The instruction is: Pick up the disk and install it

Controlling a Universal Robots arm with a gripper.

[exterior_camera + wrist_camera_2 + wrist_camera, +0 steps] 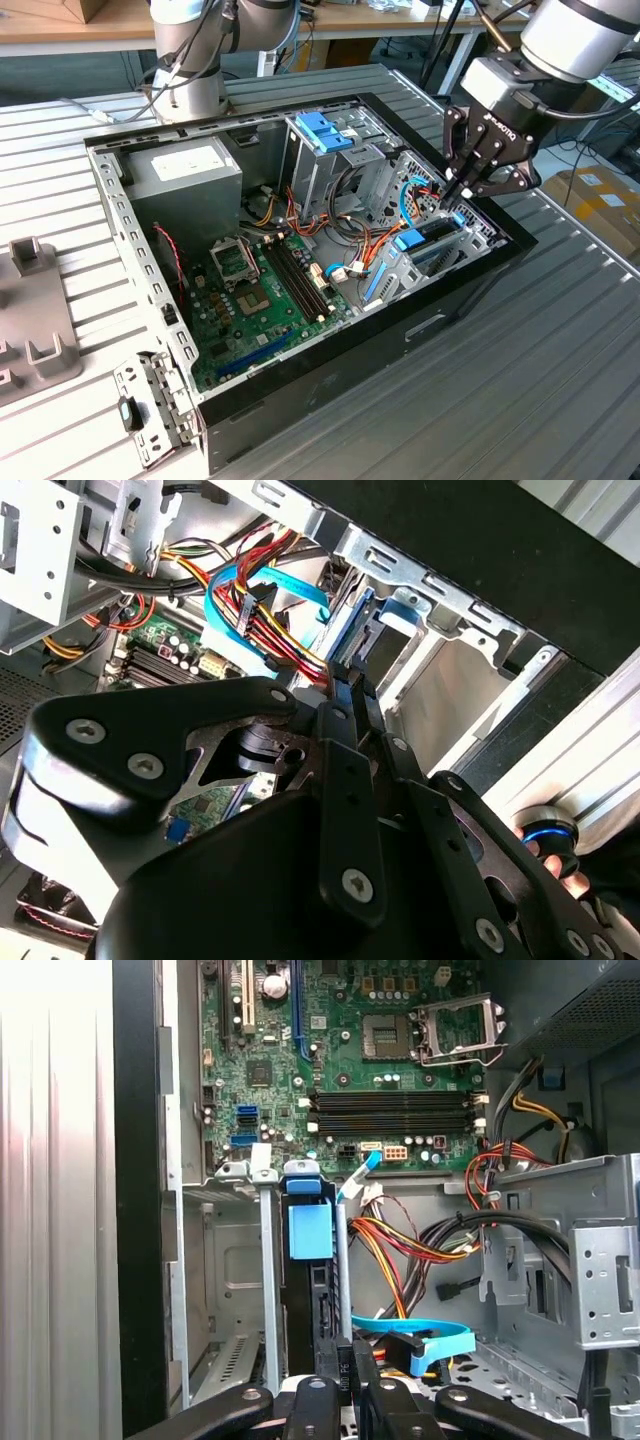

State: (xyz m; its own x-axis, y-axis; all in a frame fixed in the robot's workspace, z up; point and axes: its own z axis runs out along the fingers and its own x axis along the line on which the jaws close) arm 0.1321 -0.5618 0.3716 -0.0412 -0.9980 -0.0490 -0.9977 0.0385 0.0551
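Exterior view, right of centre: the gripper (pixel 462 195) hangs over the open computer case (pixel 330 375), fingertips pinched on something thin. The disk (pixel 432 240) stands on edge in the drive bay (pixel 478 238) just below and left of those fingertips, blue carrier tab up.

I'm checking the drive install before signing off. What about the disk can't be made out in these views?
1. First wrist view: the disk stands in the drive bay, but the gripper covers its end nearest the camera.
2. Exterior view: the gripper blocks part of the bay, so how deep the disk sits is unclear.
3. Second wrist view: the gripper's dark body hides most of the disk.
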